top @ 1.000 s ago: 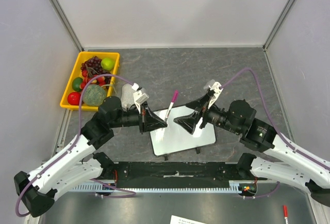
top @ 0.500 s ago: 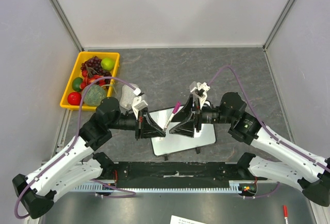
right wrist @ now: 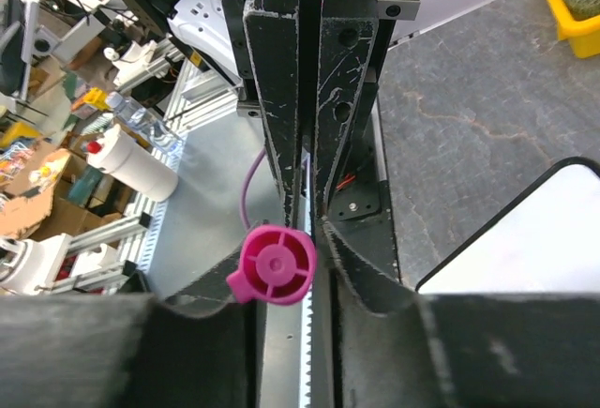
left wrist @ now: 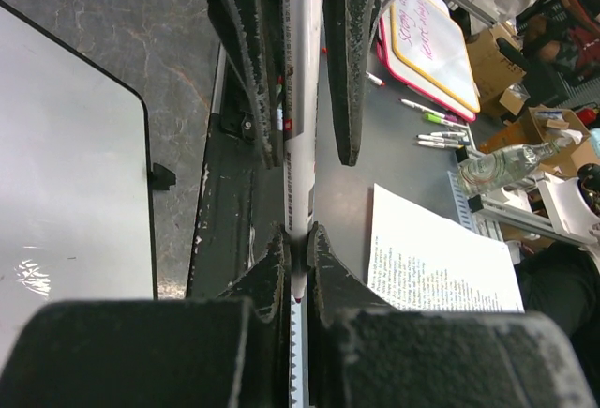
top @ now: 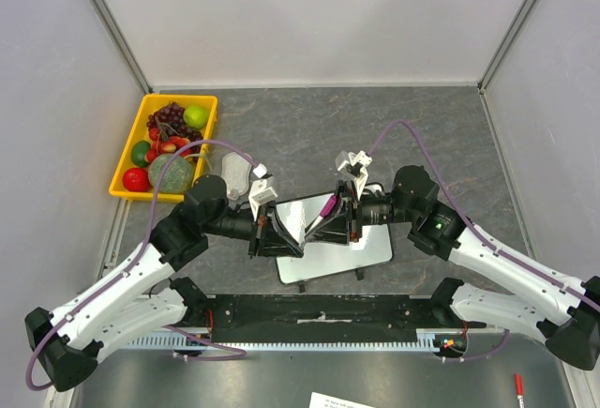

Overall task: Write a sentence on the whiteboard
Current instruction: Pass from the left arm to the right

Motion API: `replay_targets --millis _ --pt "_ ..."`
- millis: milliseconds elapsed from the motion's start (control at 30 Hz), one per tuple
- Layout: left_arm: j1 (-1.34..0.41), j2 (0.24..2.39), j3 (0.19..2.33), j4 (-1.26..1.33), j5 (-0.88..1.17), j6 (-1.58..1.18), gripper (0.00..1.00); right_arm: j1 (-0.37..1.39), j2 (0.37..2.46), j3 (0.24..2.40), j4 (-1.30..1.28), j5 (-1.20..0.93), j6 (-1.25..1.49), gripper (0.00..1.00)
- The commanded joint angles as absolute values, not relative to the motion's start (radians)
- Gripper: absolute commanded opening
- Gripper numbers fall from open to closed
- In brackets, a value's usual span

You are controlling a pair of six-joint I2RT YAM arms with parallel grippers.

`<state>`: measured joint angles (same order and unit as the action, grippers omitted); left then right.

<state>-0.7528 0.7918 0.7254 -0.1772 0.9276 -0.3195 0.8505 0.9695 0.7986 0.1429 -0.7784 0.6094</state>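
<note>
Left fingers clamp the marker, its print unreadable.

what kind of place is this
Most likely a robotics lab: left arm and right arm bolted to a rail inside grey panel walls, with cluttered benches beyond holding cardboard boxes, markers and a water bottle.

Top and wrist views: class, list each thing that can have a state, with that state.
marker, capped, held in the left gripper
cap, on the marker
whiteboard, blank where visible
tray, full of fruit
left gripper, shut on marker
right gripper, around marker's white barrel, grip unclear
</note>
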Motion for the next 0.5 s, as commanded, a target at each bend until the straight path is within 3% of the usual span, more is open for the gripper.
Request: replay_targets --millis 0,100,200,267,333,367,467 --pt "-0.761 0.778 0.767 -0.184 0.960 -0.273 0.02 0.848 0.960 0.799 0.166 -0.802 0.606 0.24" --pt "-0.761 0.773 0.765 -0.189 0.953 -0.270 0.02 0.848 0.953 0.793 0.155 -0.795 0.598 0.00" --pt "-0.762 0.764 0.769 -0.199 0.919 -0.268 0.06 0.848 0.942 0.782 0.127 -0.775 0.585 0.00" --pt "-0.761 0.755 0.769 -0.204 0.872 -0.275 0.42 0.848 0.927 0.778 0.100 -0.749 0.568 0.00" --pt "-0.761 0.733 0.759 -0.210 0.775 -0.287 0.67 0.848 0.910 0.772 0.063 -0.706 0.545 0.00" --pt "-0.759 0.723 0.750 -0.212 0.714 -0.302 0.74 0.848 0.901 0.767 0.048 -0.668 0.531 0.00" --pt "-0.759 0.722 0.730 -0.235 0.560 -0.331 0.79 0.848 0.871 0.759 0.002 -0.556 0.494 0.00"
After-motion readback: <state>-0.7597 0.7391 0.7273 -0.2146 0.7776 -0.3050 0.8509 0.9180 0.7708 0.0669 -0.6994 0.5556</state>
